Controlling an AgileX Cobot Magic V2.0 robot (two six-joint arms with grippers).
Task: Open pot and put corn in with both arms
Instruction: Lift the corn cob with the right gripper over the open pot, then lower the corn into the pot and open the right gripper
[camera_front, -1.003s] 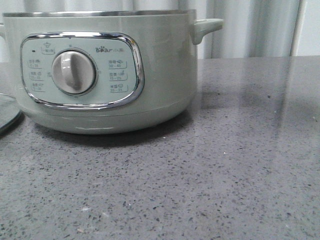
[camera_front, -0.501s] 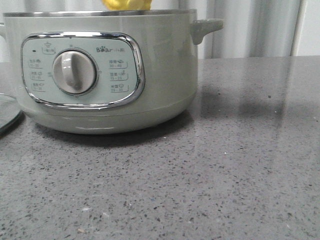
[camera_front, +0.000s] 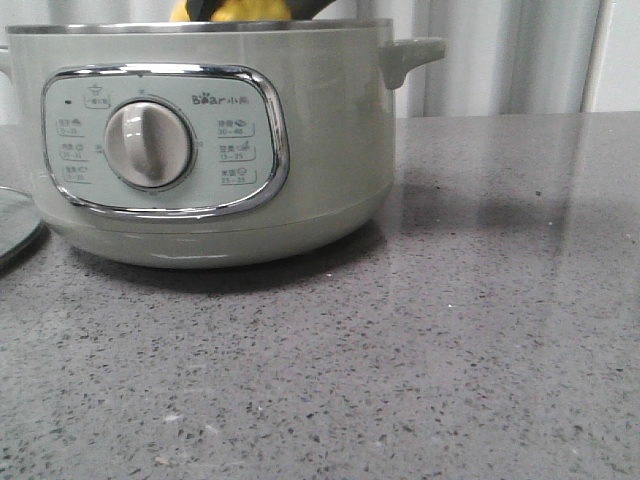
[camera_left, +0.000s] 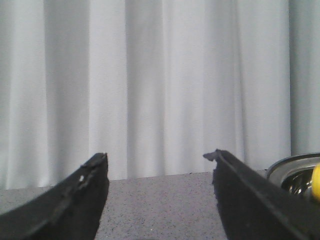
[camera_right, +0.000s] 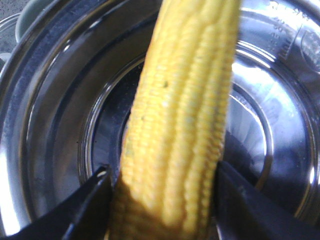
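Note:
The pale green pot (camera_front: 320, 130) stands open at the left of the front view, dial and "Bear" panel facing me. The yellow corn (camera_front: 240, 10) shows just above its steel rim, with a dark finger (camera_front: 318, 8) beside it. In the right wrist view my right gripper (camera_right: 162, 192) is shut on the corn (camera_right: 185, 115), held lengthwise over the pot's shiny steel inside (camera_right: 50, 115). My left gripper (camera_left: 157, 160) is open and empty, level over the counter, with the pot's rim (camera_left: 292, 165) and a bit of the corn (camera_left: 316, 180) at the side.
The edge of a glass lid (camera_front: 15, 225) lies on the grey speckled counter (camera_front: 450, 330) left of the pot. Pale curtains (camera_left: 165, 85) hang behind the counter.
The corn has come into the front view above the pot's rim and sunk lower, and a dark finger now shows beside it.

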